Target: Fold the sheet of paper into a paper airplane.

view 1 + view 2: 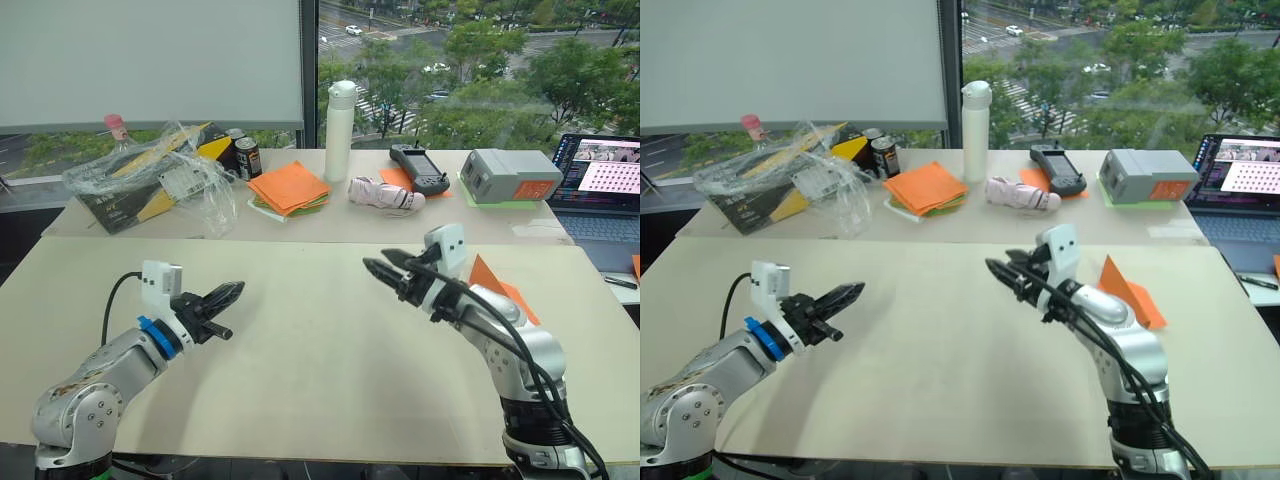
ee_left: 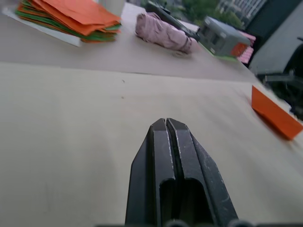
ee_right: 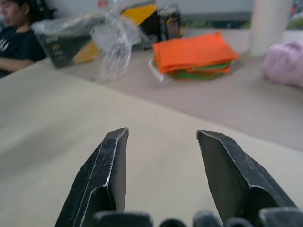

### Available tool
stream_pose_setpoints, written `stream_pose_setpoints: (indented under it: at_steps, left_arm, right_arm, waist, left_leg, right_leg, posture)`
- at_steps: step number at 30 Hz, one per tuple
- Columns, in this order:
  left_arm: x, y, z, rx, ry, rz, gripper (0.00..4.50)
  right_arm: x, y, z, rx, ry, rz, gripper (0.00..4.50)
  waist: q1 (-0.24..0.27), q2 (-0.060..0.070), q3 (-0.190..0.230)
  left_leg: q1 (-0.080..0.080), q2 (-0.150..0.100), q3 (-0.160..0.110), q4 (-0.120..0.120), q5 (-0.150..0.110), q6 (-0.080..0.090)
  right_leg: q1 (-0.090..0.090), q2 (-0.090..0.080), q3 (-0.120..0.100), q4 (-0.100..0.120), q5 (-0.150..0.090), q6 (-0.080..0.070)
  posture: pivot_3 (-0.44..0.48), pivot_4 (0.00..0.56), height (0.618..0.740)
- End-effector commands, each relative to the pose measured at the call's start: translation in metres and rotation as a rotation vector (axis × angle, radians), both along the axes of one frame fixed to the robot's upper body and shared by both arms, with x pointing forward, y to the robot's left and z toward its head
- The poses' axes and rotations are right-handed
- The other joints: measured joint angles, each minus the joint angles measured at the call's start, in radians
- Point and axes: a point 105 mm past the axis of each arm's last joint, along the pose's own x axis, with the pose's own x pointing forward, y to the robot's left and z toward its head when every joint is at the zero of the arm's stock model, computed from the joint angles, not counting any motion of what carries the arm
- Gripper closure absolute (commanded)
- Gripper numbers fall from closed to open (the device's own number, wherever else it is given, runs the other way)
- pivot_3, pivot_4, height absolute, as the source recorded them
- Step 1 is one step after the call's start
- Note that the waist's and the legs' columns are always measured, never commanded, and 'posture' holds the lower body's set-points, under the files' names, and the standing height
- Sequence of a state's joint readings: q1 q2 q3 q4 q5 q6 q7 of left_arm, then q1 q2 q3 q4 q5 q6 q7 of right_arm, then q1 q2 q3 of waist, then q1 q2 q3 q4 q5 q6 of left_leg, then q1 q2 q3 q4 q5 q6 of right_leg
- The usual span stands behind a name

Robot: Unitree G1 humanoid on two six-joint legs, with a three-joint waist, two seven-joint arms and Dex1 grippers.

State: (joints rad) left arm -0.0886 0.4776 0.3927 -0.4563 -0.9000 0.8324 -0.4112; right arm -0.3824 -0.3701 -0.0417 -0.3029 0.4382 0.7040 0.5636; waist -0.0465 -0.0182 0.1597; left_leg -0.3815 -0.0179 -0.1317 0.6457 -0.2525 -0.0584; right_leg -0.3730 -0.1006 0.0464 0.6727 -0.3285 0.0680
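The orange sheet of paper (image 1: 1127, 286) lies on the near table at the right, folded into a pointed, layered wedge with one flap standing up. It is also in the left wrist view (image 2: 274, 115). My right gripper (image 1: 378, 265) hovers over the table just left of it, open, with nothing between its fingers (image 3: 111, 161). The right arm hides part of the paper in the left eye view. My left gripper (image 1: 230, 293) is low over the table's left side, far from the paper, shut and empty (image 2: 166, 123).
On the far table stand a stack of orange and green sheets (image 1: 290, 187), a white bottle (image 1: 339, 130), a pink folded umbrella (image 1: 385, 193), a handheld controller (image 1: 420, 167), a grey box (image 1: 512, 175), a laptop (image 1: 605, 185) and a plastic-wrapped box (image 1: 160, 178). A person (image 3: 16, 23) sits beyond it.
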Motion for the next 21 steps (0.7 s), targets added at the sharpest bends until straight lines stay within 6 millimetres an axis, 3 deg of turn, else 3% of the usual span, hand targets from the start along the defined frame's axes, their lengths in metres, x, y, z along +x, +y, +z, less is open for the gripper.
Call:
stream_pose_setpoints:
  at_steps: [1,21]
  left_arm:
    - [-0.003,0.005,0.016,-0.009,-0.068,0.038,4.5]
    - [-0.006,0.015,0.007,0.017,-0.019,0.097,4.5]
  right_arm:
    - [-0.007,0.013,0.009,0.002,-0.05,0.076,1.94]
    - [-0.007,0.021,0.006,-0.011,-0.033,0.148,1.94]
  waist:
    - [-0.001,0.0,0.0]
    - [0.0,0.0,0.0]
  left_leg:
    - [0.0,0.0,0.0,0.0,0.0,0.0]
    - [0.0,0.0,0.0,0.0,0.0,0.0]
  right_leg:
    - [0.0,0.0,0.0,0.0,0.0,0.0]
    - [0.0,0.0,0.0,0.0,0.0,0.0]
  posture:
    - [0.0,0.15,0.74]
    - [0.0,0.15,0.74]
